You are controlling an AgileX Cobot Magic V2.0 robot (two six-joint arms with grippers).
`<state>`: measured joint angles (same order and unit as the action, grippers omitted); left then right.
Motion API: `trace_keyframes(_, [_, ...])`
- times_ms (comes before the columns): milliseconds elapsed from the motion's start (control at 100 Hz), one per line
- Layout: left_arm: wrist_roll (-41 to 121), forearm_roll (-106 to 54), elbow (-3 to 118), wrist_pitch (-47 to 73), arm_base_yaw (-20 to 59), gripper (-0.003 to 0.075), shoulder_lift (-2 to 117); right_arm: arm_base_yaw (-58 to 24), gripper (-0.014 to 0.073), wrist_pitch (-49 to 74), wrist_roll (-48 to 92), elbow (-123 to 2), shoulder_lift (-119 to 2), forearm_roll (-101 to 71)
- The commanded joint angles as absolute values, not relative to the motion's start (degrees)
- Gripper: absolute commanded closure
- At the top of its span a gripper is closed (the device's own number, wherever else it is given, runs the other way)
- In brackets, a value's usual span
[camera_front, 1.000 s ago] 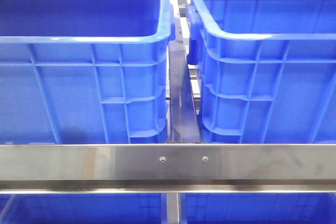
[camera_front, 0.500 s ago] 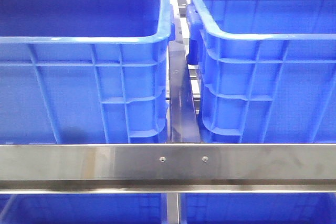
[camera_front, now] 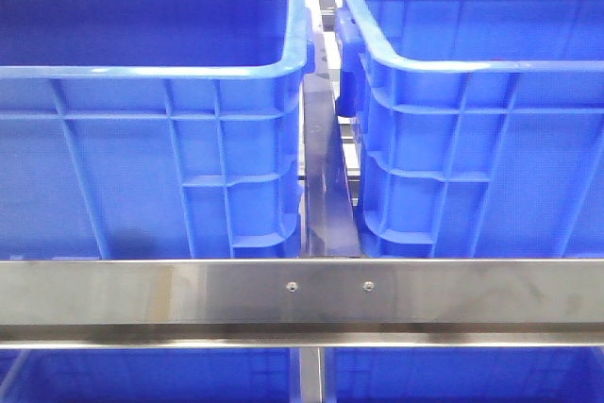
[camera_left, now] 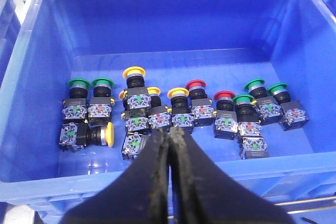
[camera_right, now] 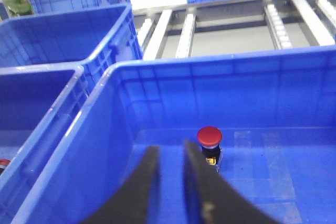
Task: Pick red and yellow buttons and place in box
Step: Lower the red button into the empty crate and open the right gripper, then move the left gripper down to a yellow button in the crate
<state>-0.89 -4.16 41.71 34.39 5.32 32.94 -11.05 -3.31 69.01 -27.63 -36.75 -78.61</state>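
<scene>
In the left wrist view a blue box (camera_left: pixel 157 19) holds several push buttons: yellow ones (camera_left: pixel 134 72) (camera_left: pixel 177 93) (camera_left: pixel 109 133), red ones (camera_left: pixel 195 84) (camera_left: pixel 224 95) and green ones (camera_left: pixel 79 83) (camera_left: pixel 255 83). My left gripper (camera_left: pixel 170 129) is shut and empty, above the box's near wall. In the right wrist view another blue box (camera_right: pixel 236 93) holds one red button (camera_right: pixel 209 136) standing upright on its floor. My right gripper (camera_right: pixel 170 148) is open and empty, above this box and short of the button. Neither gripper shows in the front view.
The front view shows the two blue boxes (camera_front: pixel 151 68) (camera_front: pixel 472 65) side by side behind a steel rail (camera_front: pixel 302 294), with a narrow gap between them. More blue bins (camera_right: pixel 58 35) and a roller conveyor (camera_right: pixel 178 30) lie beyond the right box.
A dark part of the right arm, at the front view's top right one second ago, has left that view. The boxes have not moved.
</scene>
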Motion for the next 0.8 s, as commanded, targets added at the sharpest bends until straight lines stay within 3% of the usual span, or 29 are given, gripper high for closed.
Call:
trace_keyframes(0, [-1.3, -4.42, 43.26, 29.98, 5.29, 0.0739, 32.98, -10.83, 0.0633, -3.63, 69.53, -28.68, -35.14, -77.94])
trace_keyframes(130, [-1.3, -4.42, 43.26, 30.21, 5.29, 0.0728, 32.98, -10.83, 0.0662, -3.57, 69.53, -28.68, -34.92, -77.94])
trace_keyframes(220, [-0.85, -4.42, 43.26, 30.82, 5.29, 0.0654, 32.98, -10.83, 0.0662, -3.57, 69.53, -28.68, -34.92, -77.94])
trace_keyframes(340, [-0.7, -4.42, 43.26, 31.62, 5.29, 0.0452, 33.1, -10.83, 0.0662, -3.57, 69.53, -28.68, -34.92, -77.94])
trace_keyframes(430, [-0.7, -4.42, 43.26, 31.78, 5.29, 0.0246, 33.1, -10.83, 0.0662, -3.57, 69.53, -28.68, -34.92, -77.94])
trace_keyframes(510, [-0.7, -4.42, 43.26, 31.78, 5.29, 0.0149, 33.1, -10.83, 0.0662, -3.57, 69.53, -28.68, -34.92, -77.94])
trace_keyframes(790, [-0.7, -4.42, 44.94, 29.54, 5.29, 0.0152, 37.15, -10.83, 0.0662, -3.31, 69.53, -28.68, -34.92, -77.94])
